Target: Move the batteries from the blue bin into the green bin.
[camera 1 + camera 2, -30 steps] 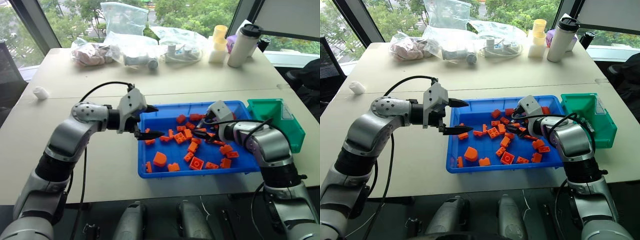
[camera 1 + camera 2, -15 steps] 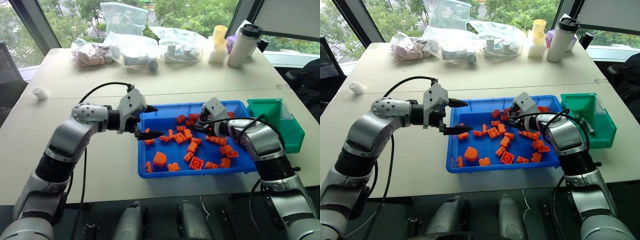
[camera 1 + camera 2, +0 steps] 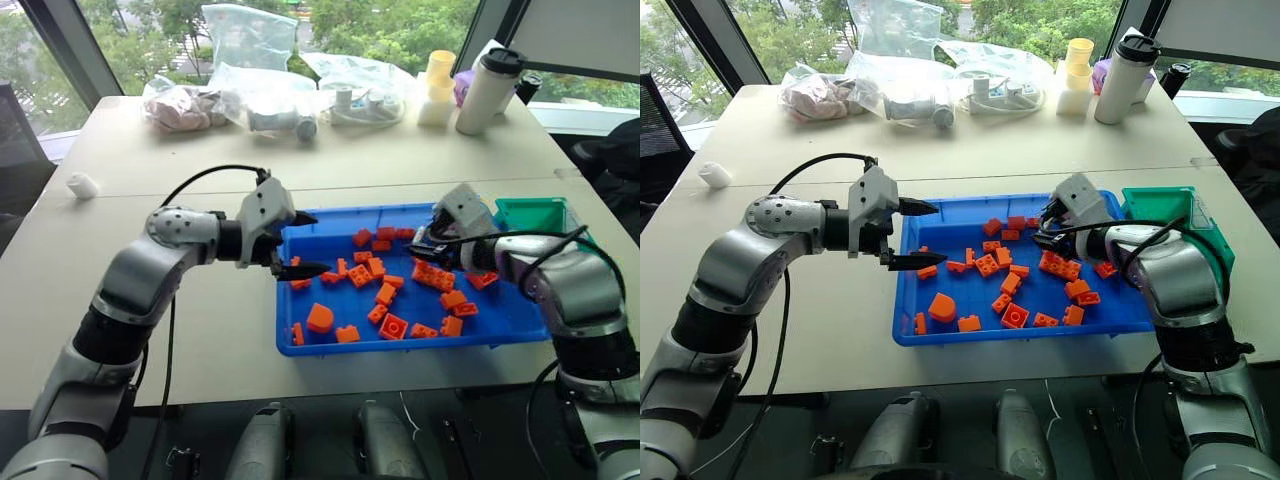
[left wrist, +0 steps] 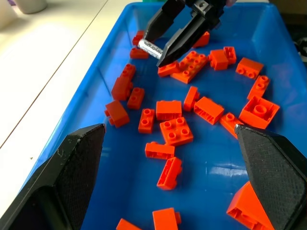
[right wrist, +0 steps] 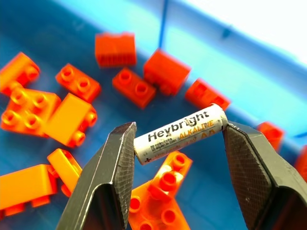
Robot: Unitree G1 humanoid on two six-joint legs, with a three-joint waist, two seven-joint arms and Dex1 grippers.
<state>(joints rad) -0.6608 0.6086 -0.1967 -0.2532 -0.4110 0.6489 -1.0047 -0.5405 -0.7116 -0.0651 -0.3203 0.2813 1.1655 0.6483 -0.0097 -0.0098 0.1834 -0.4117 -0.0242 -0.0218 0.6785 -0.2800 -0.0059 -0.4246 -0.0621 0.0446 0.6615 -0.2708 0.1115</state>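
Observation:
My right gripper (image 5: 178, 130) is shut on a silver battery (image 5: 180, 134), pinched end to end between its fingers. It hangs above the right part of the blue bin (image 3: 390, 348), just left of the green bin (image 3: 548, 216). The left wrist view shows the same battery (image 4: 149, 48) in the right gripper (image 4: 165, 45) above the bricks. My left gripper (image 3: 312, 242) stands open over the bin's left rim, holding nothing. Orange bricks (image 3: 385, 295) lie scattered over the bin floor.
At the far side of the table lie clear plastic bags (image 3: 255, 95), a white tumbler (image 3: 485, 90) and a yellow cup (image 3: 438, 85). A small white object (image 3: 80, 185) sits at the far left.
My right gripper has shut on the battery and lifted it just above the bricks. The left arm has held still.

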